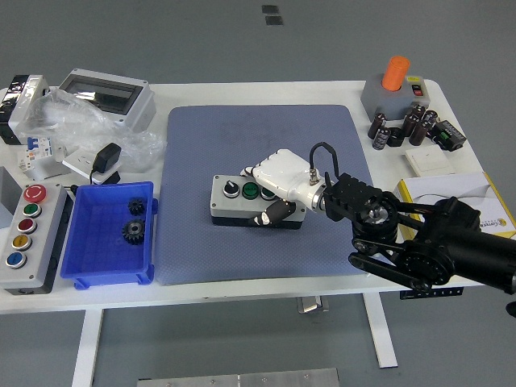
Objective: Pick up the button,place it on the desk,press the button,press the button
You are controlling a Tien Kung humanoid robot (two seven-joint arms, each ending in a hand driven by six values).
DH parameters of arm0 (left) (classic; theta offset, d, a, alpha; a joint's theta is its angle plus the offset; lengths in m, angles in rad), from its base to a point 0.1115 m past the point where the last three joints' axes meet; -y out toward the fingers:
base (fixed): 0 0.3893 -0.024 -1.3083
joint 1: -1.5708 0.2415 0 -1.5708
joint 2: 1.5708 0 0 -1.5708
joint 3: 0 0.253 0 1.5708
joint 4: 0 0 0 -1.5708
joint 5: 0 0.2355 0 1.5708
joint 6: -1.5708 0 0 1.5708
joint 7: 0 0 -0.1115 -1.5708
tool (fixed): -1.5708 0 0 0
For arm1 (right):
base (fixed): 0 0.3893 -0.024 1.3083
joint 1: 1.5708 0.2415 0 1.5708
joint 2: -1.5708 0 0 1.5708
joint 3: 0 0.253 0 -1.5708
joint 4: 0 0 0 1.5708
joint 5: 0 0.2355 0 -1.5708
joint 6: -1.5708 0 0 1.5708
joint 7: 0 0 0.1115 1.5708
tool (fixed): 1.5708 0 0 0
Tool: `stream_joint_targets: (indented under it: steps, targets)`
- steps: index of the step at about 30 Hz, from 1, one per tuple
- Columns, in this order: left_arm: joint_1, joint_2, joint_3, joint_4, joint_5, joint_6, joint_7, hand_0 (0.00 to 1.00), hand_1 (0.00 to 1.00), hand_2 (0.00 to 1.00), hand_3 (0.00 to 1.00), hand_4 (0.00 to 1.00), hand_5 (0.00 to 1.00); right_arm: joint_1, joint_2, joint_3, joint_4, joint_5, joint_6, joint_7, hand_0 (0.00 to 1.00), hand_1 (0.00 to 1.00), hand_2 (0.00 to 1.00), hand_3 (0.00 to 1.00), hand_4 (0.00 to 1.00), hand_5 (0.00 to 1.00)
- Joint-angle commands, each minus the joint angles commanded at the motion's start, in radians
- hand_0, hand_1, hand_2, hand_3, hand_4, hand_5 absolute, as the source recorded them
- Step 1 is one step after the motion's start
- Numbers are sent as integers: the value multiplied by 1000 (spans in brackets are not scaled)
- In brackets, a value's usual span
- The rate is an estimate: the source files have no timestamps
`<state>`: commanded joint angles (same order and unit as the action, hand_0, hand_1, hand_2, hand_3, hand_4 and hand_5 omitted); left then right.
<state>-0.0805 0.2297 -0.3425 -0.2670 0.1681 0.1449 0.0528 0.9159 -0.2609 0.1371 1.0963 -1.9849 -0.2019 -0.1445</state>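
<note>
A grey button box (234,199) with a black knob and green buttons lies on the blue mat (266,145), near the mat's middle. My right hand (272,193), white with black fingertips, is shut on the box's right end: fingers over the top, thumb (270,214) against the front side. The hand hides the box's right part. My black right arm (419,238) comes in from the lower right. The left arm is out of view.
A blue bin (109,238) with black gears stands left of the mat. A second button box (24,234) lies at the far left. Plastic bags, an enclosure (105,93) and an adapter are back left. Capacitors, an orange-topped block (393,85) and a yellow-white carton (455,205) are right.
</note>
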Motion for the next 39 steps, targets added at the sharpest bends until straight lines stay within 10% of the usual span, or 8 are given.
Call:
stream_joint_targets:
  steps: [1, 17, 24, 25, 26, 36, 37, 39]
  targets:
    - [0, 0, -1, 0, 1, 0, 0, 630, 605, 570, 558, 445, 47, 0, -1, 1, 1, -1, 1, -2, 778, 738, 842, 970, 911, 256]
    - [2, -1, -7, 2, -1, -31, -18, 630, 599, 566, 554, 417, 32, -5, -29, 26, 69, 24, 44, -15, 866, 809, 955, 998, 998, 414]
    - [6, -5, -14, 2, -14, -61, -48, 631, 596, 565, 553, 402, 17, -66, -151, 169, 249, 144, 114, -29, 873, 817, 977, 998, 998, 450]
    - [6, -6, -17, 2, -14, -62, -51, 631, 593, 567, 555, 382, 2, -76, -171, 194, 282, 148, 120, -41, 916, 864, 998, 998, 998, 665]
    - [7, -6, -18, 2, -14, -62, -54, 631, 593, 567, 555, 382, 2, -84, -192, 220, 316, 138, 128, -59, 916, 864, 998, 998, 998, 665]
    - [12, -8, -39, 3, 3, -47, -47, 634, 591, 566, 552, 374, 2, -78, -412, 486, 683, 216, 456, -365, 952, 895, 998, 998, 998, 840]
    - [11, -8, -40, 3, 4, -47, -46, 634, 591, 566, 551, 370, 2, -71, -422, 502, 683, 247, 492, -394, 774, 733, 739, 998, 778, 563]
    - [10, -8, -40, 3, 5, -47, -45, 634, 591, 566, 551, 370, 2, -61, -429, 513, 683, 302, 553, -442, 774, 733, 739, 998, 778, 563]
